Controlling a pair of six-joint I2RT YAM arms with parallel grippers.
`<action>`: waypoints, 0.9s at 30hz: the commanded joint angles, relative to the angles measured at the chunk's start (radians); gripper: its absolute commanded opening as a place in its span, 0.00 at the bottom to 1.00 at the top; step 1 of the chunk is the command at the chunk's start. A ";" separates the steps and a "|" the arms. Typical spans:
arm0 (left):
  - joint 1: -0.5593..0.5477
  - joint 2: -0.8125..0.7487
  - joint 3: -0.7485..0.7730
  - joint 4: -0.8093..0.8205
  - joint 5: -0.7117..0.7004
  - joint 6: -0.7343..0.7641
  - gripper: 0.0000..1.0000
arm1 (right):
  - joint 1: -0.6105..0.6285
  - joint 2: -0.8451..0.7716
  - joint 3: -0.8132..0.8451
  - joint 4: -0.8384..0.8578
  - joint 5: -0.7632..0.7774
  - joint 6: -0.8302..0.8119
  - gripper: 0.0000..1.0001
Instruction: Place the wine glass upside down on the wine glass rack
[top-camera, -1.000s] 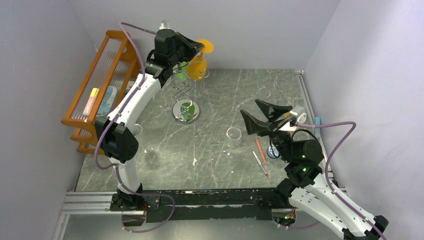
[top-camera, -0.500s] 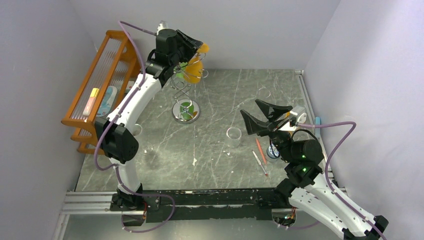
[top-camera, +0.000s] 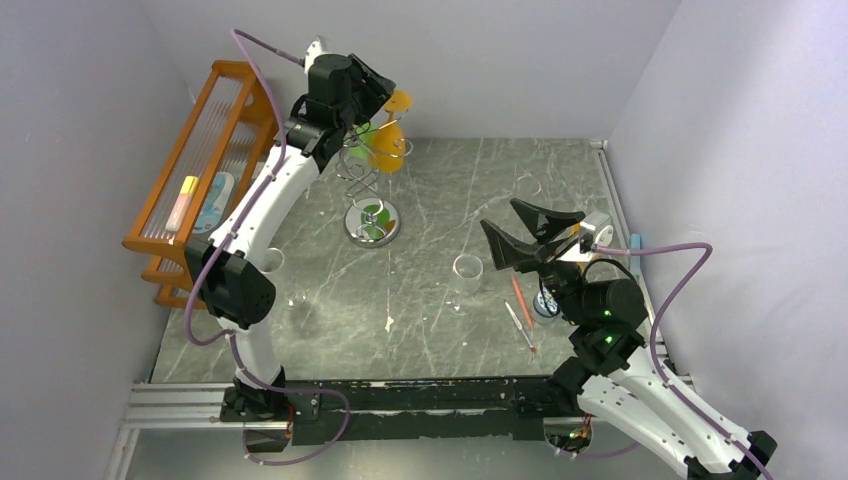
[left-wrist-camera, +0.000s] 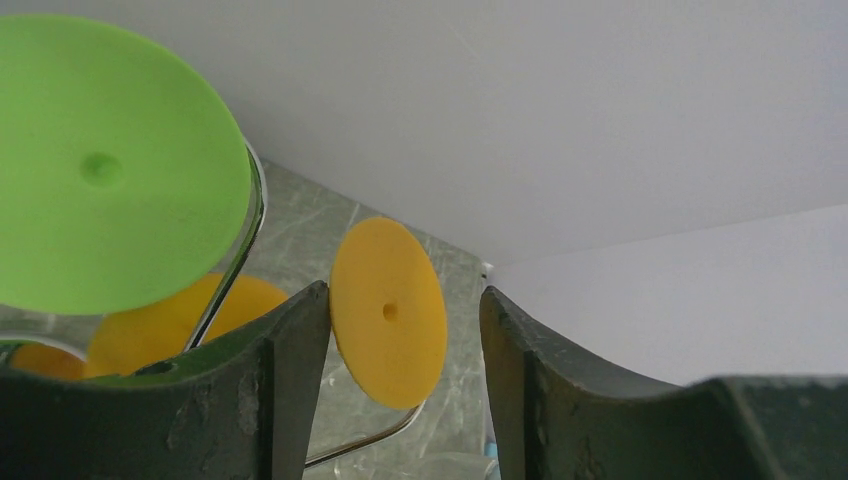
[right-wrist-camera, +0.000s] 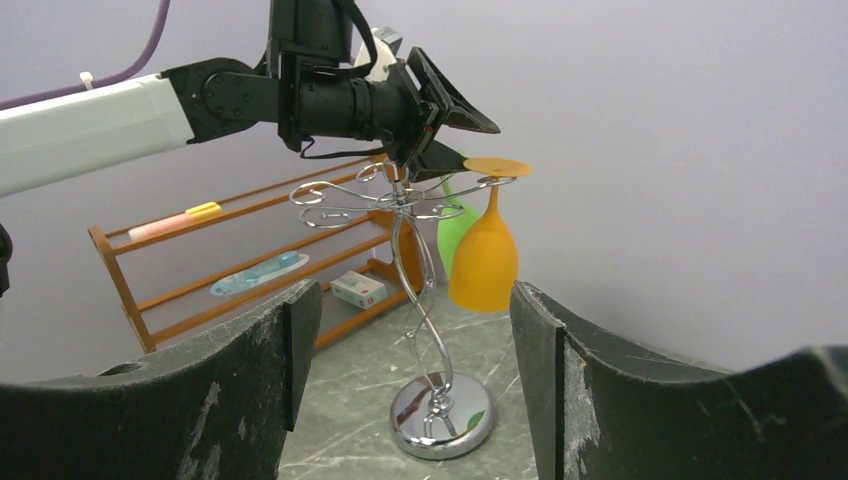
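An orange wine glass (top-camera: 386, 137) hangs upside down from a hook arm of the silver wine glass rack (top-camera: 372, 222), foot (top-camera: 398, 101) on top. The right wrist view shows its bowl (right-wrist-camera: 483, 262) below the wire arms (right-wrist-camera: 400, 195), with a green glass (right-wrist-camera: 455, 225) hanging behind. My left gripper (top-camera: 375, 85) is open, high beside the rack top. In the left wrist view the orange foot (left-wrist-camera: 388, 312) shows between my open left gripper (left-wrist-camera: 405, 330) fingers, beyond them; the green foot (left-wrist-camera: 105, 170) is at left. My right gripper (top-camera: 520, 238) is open and empty, facing the rack (right-wrist-camera: 440, 415).
An orange wooden slatted rack (top-camera: 200, 180) with small items stands along the left wall. A clear tumbler (top-camera: 466, 270) stands mid-table, another clear glass (top-camera: 528, 186) at the back right. Pens (top-camera: 520, 305) and a small round object (top-camera: 546, 303) lie near my right arm.
My left gripper has drawn back slightly to the left, away from the orange glass. The glass has settled a little leftward and hangs on the rack. The right arm has not moved.
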 joint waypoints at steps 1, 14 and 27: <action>0.001 -0.037 0.037 -0.054 -0.079 0.096 0.61 | 0.002 -0.007 -0.004 -0.001 0.002 0.005 0.73; 0.001 -0.125 -0.036 0.114 0.035 0.243 0.63 | 0.001 0.002 0.011 -0.034 0.014 0.028 0.73; 0.001 -0.163 -0.101 0.183 0.112 0.211 0.59 | 0.002 -0.011 0.022 -0.064 0.043 0.054 0.72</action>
